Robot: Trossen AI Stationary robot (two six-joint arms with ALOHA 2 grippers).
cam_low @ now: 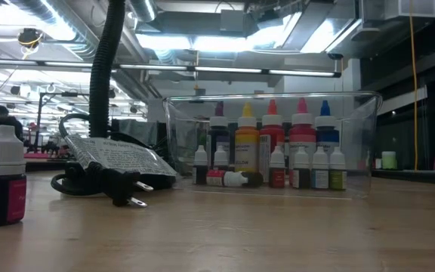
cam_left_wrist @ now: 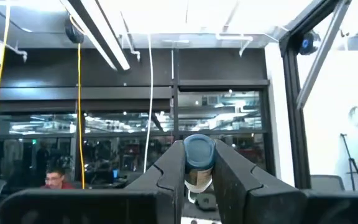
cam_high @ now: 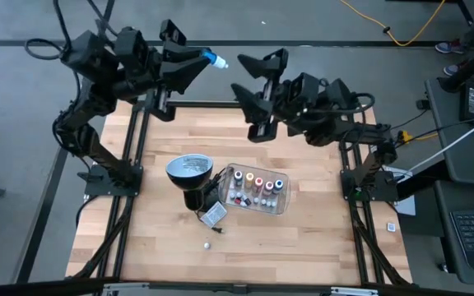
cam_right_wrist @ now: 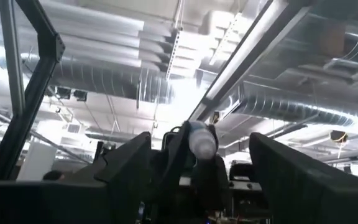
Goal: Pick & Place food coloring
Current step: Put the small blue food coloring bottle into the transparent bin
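My left gripper (cam_high: 202,59) is raised over the table's far edge and shut on a tiny blue-and-white food coloring bottle (cam_high: 214,59). My right gripper (cam_high: 237,75) is open just to the right of it, its fingers pointing at the bottle without touching it. In the right wrist view the bottle (cam_right_wrist: 202,140) shows between my right fingers. Several more bottles (cam_low: 270,147) stand in the clear tray (cam_high: 256,191) at mid-table. One small bottle (cam_low: 2,177) stands alone on the table near its front; it also shows in the high view (cam_high: 206,244). My left gripper pinches the bottle's body (cam_left_wrist: 197,177) between its two fingers. The fingers slant upward, pointing toward the table's right, and run along the bottle. The bottle's white end (cam_left_wrist: 199,151) sticks out past the fingertips. The bottle is lifted well clear of the table.
A black lamp with a round silvery head (cam_high: 189,168) stands left of the tray. Its cord, plug (cam_low: 123,193) and a printed tag (cam_high: 212,215) lie in front of it. Bare wooden table (cam_high: 303,238) lies to the near right.
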